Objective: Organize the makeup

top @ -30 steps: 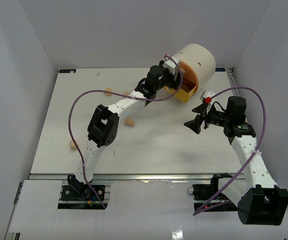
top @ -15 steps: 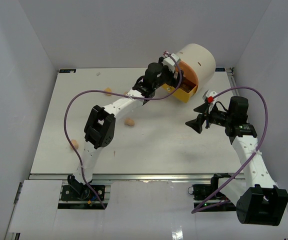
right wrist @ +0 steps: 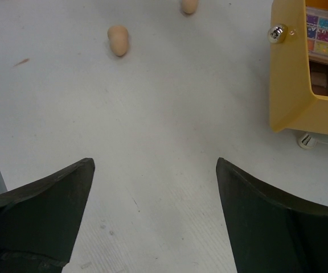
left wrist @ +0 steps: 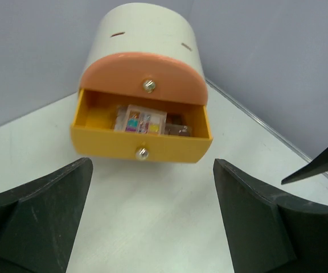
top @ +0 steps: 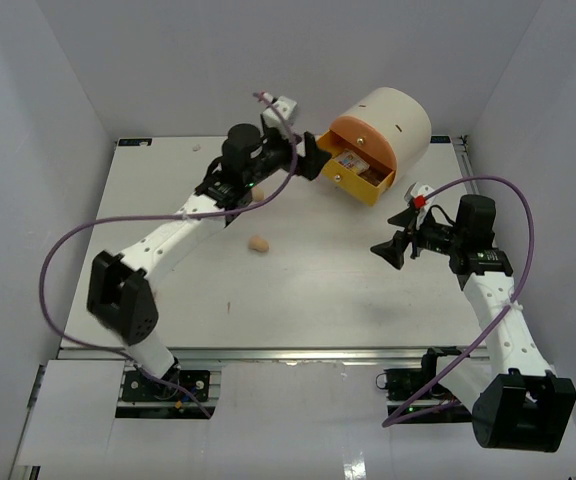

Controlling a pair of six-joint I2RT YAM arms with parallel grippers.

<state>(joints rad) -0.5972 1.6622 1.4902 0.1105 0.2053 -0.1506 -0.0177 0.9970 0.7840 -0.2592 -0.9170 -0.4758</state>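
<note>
A peach egg-shaped sponge [top: 258,243] lies mid-table; it also shows in the right wrist view [right wrist: 118,40]. A second sponge [top: 259,196] peeks out beside the left arm and shows at the top of the right wrist view [right wrist: 188,5]. An eyeshadow palette [left wrist: 144,120] and a brownish item [left wrist: 178,129] lie in the open yellow drawer [left wrist: 141,152]. My left gripper [top: 308,158] [left wrist: 152,216] is open and empty, just left of the drawer. My right gripper [top: 388,250] [right wrist: 155,210] is open and empty, in front of the drawer, above bare table.
The cream cylinder [top: 396,122] with an orange front stands at the back right, its drawer [top: 360,178] pulled out. The right wrist view shows the drawer's corner [right wrist: 292,74] with the palette [right wrist: 326,34] inside. White walls enclose the table.
My left gripper has pulled back leftward out of the drawer, and the left arm has swung left and stretched out. The right arm has hardly moved.
</note>
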